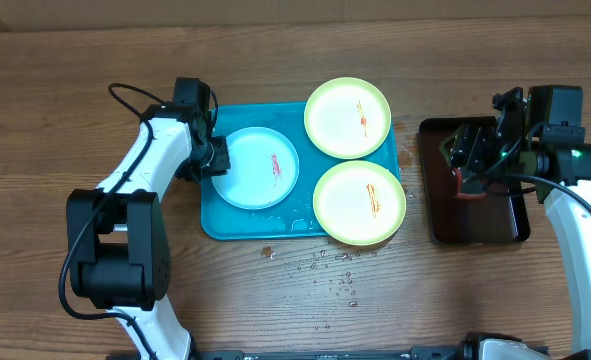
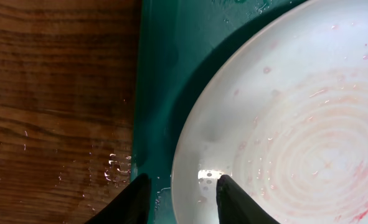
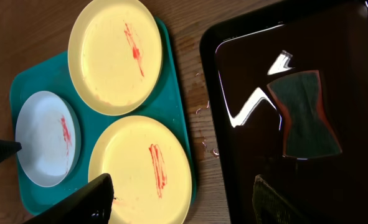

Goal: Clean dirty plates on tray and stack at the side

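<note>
Reading the left wrist view, I see the left gripper [image 2: 182,182] partly open, with one finger over the turquoise tray [image 1: 225,222] and the other over the blue-rimmed plate [image 1: 265,170], so the plate's left rim sits between them. That plate lies on the tray beside two green-rimmed plates [image 1: 347,117], and all three are red-smeared. The right gripper [image 3: 182,186] is partly open and empty, above the dark tray [image 1: 475,225], which holds a sponge [image 3: 305,115].

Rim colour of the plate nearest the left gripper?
Light blue, on the small round plastic plate; overhead view shows it best.
</note>
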Tool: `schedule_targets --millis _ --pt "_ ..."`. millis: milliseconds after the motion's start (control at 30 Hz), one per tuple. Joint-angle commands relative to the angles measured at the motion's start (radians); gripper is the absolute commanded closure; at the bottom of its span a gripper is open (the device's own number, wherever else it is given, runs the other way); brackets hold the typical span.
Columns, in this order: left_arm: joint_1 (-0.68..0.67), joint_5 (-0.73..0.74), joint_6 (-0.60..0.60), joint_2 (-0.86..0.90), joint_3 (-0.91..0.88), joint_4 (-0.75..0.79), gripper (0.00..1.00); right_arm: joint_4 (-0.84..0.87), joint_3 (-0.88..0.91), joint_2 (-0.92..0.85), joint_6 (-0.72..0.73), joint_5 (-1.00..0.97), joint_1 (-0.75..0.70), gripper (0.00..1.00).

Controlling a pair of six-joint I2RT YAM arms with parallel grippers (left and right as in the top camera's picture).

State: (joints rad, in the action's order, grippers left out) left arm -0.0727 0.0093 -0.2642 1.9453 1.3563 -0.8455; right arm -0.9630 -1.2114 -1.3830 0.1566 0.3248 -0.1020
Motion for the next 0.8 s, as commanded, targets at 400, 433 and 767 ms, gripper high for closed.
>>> schedule_targets --millis 400,433,767 --pt "-0.009 -0.017 -0.021 0.013 -0.059 0.049 0.67 0.002 -0.025 0.000 -0.004 -0.011 0.006 0.27" --pt "-0.009 -0.017 -0.021 0.013 -0.069 0.057 0.67 0.002 -0.025 0.000 -0.004 -0.011 0.006 0.27" --pt "-0.014 -0.013 -0.028 0.013 -0.079 0.098 0.79 0.002 -0.025 -0.003 -0.007 -0.011 0.006 0.28"
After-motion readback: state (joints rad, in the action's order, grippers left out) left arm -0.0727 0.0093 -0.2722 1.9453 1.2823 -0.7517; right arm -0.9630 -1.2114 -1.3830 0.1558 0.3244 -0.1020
